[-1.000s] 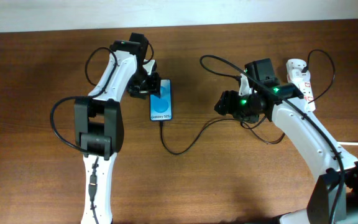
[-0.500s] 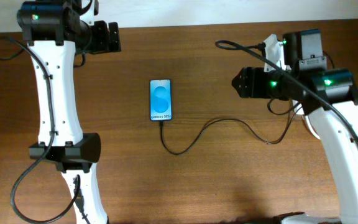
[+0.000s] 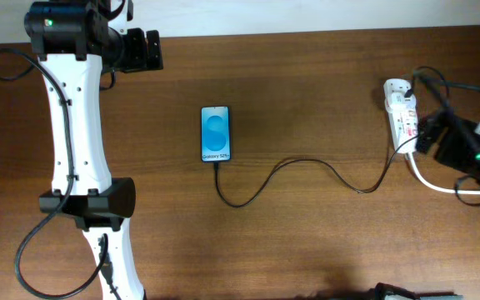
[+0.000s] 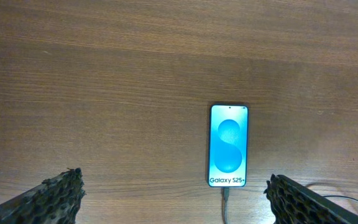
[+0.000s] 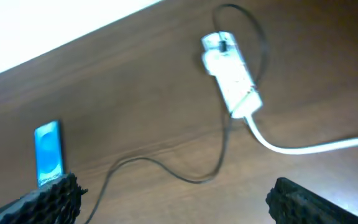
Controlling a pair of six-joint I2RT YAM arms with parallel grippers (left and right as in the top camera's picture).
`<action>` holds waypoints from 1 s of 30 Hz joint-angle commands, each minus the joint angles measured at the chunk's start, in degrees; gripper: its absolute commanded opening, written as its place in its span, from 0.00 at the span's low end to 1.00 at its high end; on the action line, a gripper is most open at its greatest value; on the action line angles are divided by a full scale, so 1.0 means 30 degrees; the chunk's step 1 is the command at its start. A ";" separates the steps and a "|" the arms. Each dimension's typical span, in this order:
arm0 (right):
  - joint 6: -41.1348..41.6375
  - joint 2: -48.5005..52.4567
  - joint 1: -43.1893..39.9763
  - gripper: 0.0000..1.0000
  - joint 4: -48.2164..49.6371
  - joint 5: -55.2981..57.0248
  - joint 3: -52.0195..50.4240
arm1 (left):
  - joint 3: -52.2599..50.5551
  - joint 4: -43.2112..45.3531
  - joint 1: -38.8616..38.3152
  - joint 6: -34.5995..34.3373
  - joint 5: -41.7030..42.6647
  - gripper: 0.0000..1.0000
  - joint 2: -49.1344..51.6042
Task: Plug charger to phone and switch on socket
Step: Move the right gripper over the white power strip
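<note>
Since half a second ago our right arm (image 3: 473, 142) has swung off to the right edge of the overhead view, uncovering the socket; our left arm (image 3: 69, 125), the phone and the charger lie as they did.

We see a brown wooden worktop (image 3: 307, 250) carrying everything. Our left arm reaches up the left side, and its wrist camera looks straight down. Our left hand (image 4: 174, 196) is spread wide, the two fingers at opposite lower corners of that view, holding and touching nothing. Our right hand (image 5: 179, 202) is likewise spread wide and empty, well clear of the worktop; its view is blurred.

The socket (image 3: 402, 112) lies at the right end of the worktop, long side running front to back, with its thick white cord (image 3: 432, 179) curving away to the right. We cannot tell how its switches are set.

The phone (image 3: 216, 133) lies flat near the middle, screen lit blue, well apart from both hands. The charger (image 3: 307, 163) is plugged into the phone's lower edge, loops below it, then runs in loose waves rightward to the socket.
</note>
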 commanded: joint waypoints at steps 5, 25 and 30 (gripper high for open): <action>-0.0321 0.3279 -0.4087 0.99 0.0379 -0.0277 0.0255 | 0.0044 -0.0015 0.0051 0.0029 -0.0080 0.99 -0.0036; 0.1377 1.4083 -0.8087 0.99 1.2007 -0.4102 0.0255 | 0.0044 0.0029 0.0036 0.0029 -0.0138 0.99 -0.0036; 0.0168 1.5679 -0.6543 1.00 1.3100 -0.3111 0.0255 | 0.0044 0.0029 0.0036 0.0029 -0.0138 0.99 -0.0036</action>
